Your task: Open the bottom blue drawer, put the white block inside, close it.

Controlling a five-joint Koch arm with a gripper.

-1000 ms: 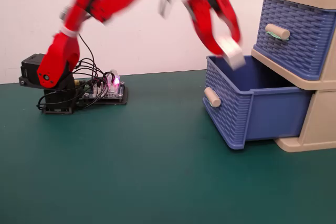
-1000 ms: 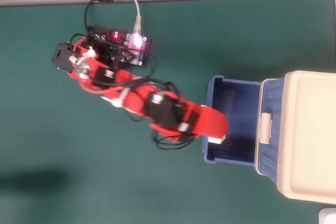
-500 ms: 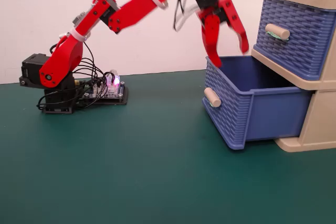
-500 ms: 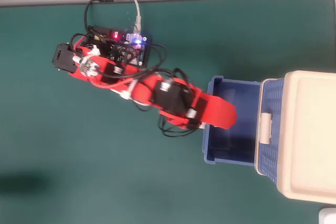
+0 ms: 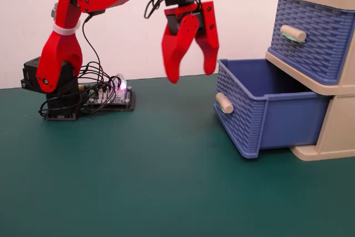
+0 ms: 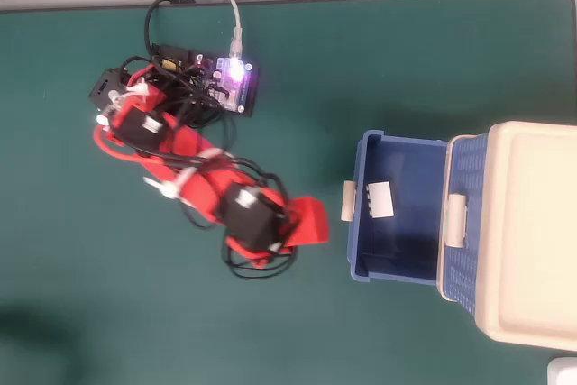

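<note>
The bottom blue drawer [image 5: 260,112] is pulled out of the beige cabinet [image 5: 338,131], its plain beige handle [image 5: 224,102] facing left. In the overhead view the drawer [image 6: 401,259] holds the white block [image 6: 380,199], lying flat near the front wall behind the handle [image 6: 347,200]. The block is hidden by the drawer wall in the fixed view. My red gripper [image 5: 191,75] hangs open and empty in the air, just left of and above the drawer's front. In the overhead view it [image 6: 311,223] sits left of the handle.
The upper blue drawer [image 5: 310,37] is shut, its handle [image 5: 293,34] showing green bits. The arm's base [image 5: 52,90] and a lit controller board [image 5: 113,97] with cables stand at the back left. Green mat [image 5: 138,176] covers the table.
</note>
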